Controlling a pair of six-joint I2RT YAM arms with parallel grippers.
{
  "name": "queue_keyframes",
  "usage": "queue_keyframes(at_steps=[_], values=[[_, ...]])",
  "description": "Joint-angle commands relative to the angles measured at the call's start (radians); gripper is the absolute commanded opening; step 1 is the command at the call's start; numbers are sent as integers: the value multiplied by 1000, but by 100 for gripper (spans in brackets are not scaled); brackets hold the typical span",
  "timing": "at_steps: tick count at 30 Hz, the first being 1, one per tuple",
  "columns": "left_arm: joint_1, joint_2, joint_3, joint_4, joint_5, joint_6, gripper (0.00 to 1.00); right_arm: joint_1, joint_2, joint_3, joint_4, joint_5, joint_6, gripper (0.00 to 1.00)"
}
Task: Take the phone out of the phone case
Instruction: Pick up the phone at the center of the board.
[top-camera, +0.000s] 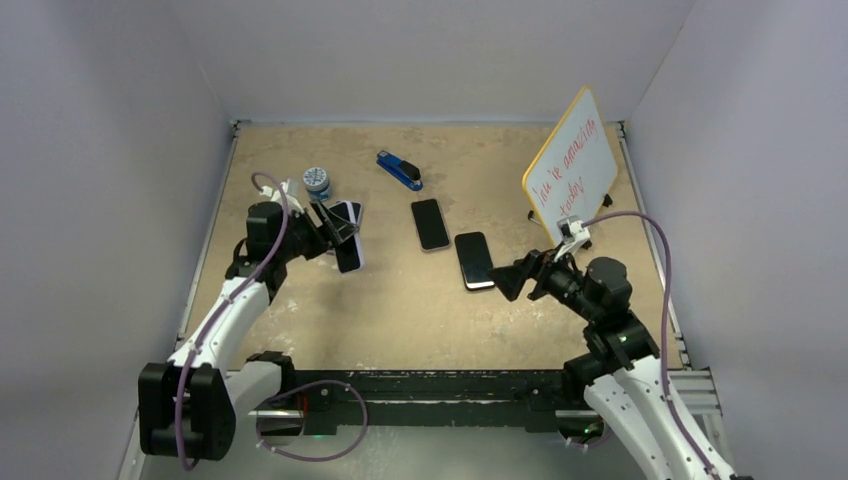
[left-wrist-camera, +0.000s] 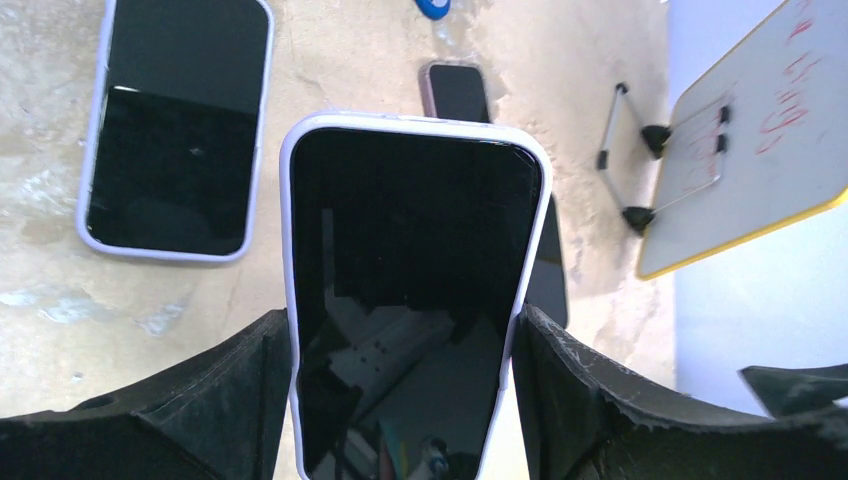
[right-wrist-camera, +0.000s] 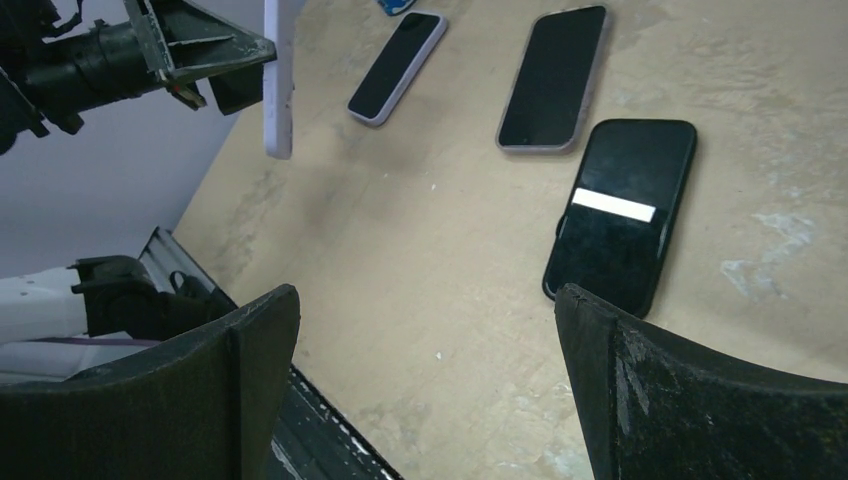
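Observation:
My left gripper (top-camera: 338, 236) is shut on a phone (left-wrist-camera: 410, 260) with a black screen, still seated in its pale lilac phone case (left-wrist-camera: 287, 250). The fingers (left-wrist-camera: 240, 385) press the case's two long sides, and the phone is lifted off the table at the left. In the right wrist view the cased phone (right-wrist-camera: 278, 85) hangs edge-on from the left gripper (right-wrist-camera: 200, 55). My right gripper (top-camera: 512, 279) hovers open and empty over the table's middle right, well apart from the held phone.
Three more phones lie flat: one in a lilac case (left-wrist-camera: 175, 130) beside the held one, one at centre (top-camera: 430, 223), and a black one (top-camera: 474, 260) just left of my right gripper. A blue stapler (top-camera: 400, 170), a small lidded jar (top-camera: 318, 180) and a propped whiteboard (top-camera: 572, 165) stand farther back.

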Motion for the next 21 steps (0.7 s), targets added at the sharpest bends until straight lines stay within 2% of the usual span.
queue_keyframes(at_steps=[1,5,13,21], values=[[-12,-95,-79,222,-18,-198,0,22,72,-44,248,-85,66,98],[-21,-116,-134,256,-27,-273,0,144,164,-71,386,30,71,96],[-59,-150,-190,227,-14,-337,0,523,429,-65,669,457,10,94],[-123,-133,-254,335,-46,-398,0,758,775,86,820,699,-54,93]])
